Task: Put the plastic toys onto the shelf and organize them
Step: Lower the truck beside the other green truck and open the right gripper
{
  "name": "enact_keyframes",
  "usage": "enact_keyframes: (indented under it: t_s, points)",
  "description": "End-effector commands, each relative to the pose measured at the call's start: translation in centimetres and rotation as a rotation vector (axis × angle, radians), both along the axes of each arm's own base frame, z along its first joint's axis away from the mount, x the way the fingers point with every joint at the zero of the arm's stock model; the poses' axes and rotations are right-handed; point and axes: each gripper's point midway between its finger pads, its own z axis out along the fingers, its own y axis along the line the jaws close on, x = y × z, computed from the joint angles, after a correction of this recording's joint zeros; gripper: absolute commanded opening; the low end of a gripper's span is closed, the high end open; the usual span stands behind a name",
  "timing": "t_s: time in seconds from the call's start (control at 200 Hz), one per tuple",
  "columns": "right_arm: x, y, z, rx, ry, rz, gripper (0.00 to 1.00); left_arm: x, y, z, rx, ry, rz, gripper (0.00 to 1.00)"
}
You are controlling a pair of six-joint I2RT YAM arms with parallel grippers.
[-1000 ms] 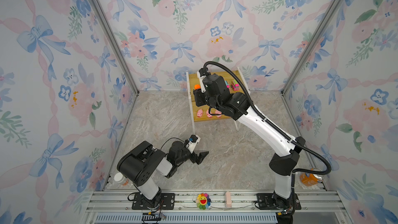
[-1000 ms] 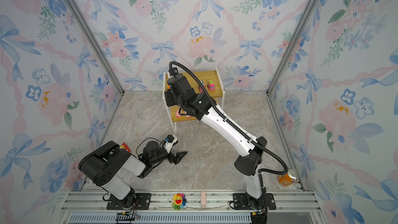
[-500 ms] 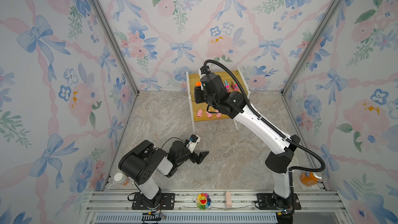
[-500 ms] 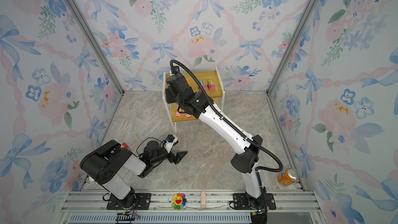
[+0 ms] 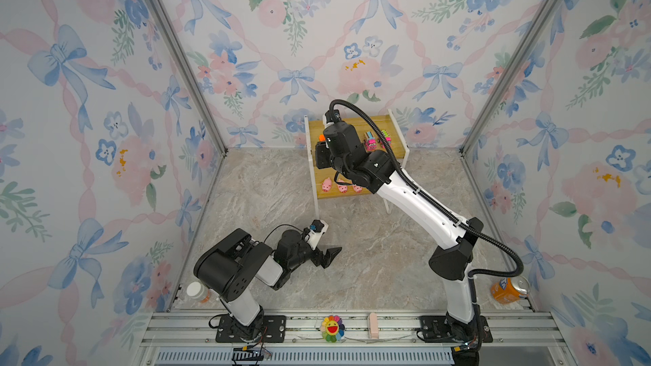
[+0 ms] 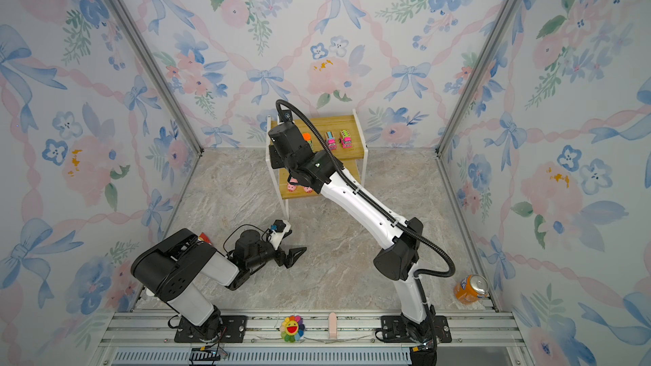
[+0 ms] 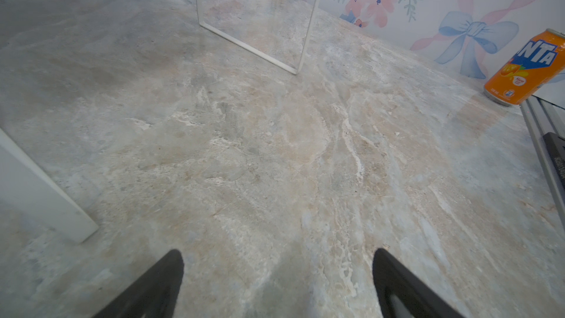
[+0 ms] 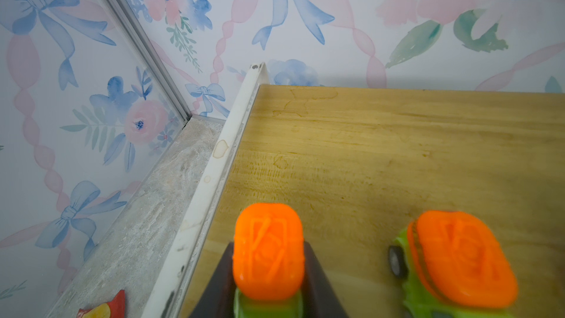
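Right tool point(image 8: 269, 247) clamped on a green truck point(image 8: 267, 230) with an orange top, at the left end of the upper board of the shelf point(image 8: 397, 148), just beside the white frame point(image 8: 214, 185) along that edge; from here I cannot tell whether the wheels touch the wood. A second green truck point(image 8: 458, 258) stands on the same board just beside it, with a gap between them. Toward the board's right edge, one pink truck point(image 5: 369, 142) and another pink truck point(image 5: 385, 139) stand side by side, striped tops up. Three pink pigs point(image 5: 342, 188) line the front edge of the lower board; my right arm point(image 5: 415, 202) hides the rest of it. The shelf stands at the back edge of the bench point(image 5: 370, 258). My left tool point(image 7: 278, 252) hangs low over the bench toward the front edge, left of the middle, jaws spread wide with nothing between them. An orange can point(image 5: 509, 288) stands in the front right corner
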Motion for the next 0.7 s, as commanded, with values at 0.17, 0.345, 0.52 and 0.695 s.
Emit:
enact_keyframes:
  t_s: [0.17, 0.345, 0.52, 0.695]
  points:
    - [1.3, -0.23, -0.12, 0.001, -0.002, -0.008, 0.23, 0.1, -0.1, -0.36, 0.008, 0.008, -0.012, 0.97]
    - [1.3, -0.4, -0.37, -0.012, -0.001, -0.006, 0.25, 0.2, -0.16, -0.34, 0.008, 0.006, -0.012, 0.97]
    - [1.22, -0.58, -0.28, -0.011, -0.006, -0.007, 0.31, 0.22, -0.15, -0.44, 0.008, 0.01, -0.012, 0.97]
    - [1.08, -0.77, -0.2, -0.012, -0.007, -0.006, 0.38, 0.16, -0.08, -0.23, 0.006, 0.004, -0.011, 0.97]
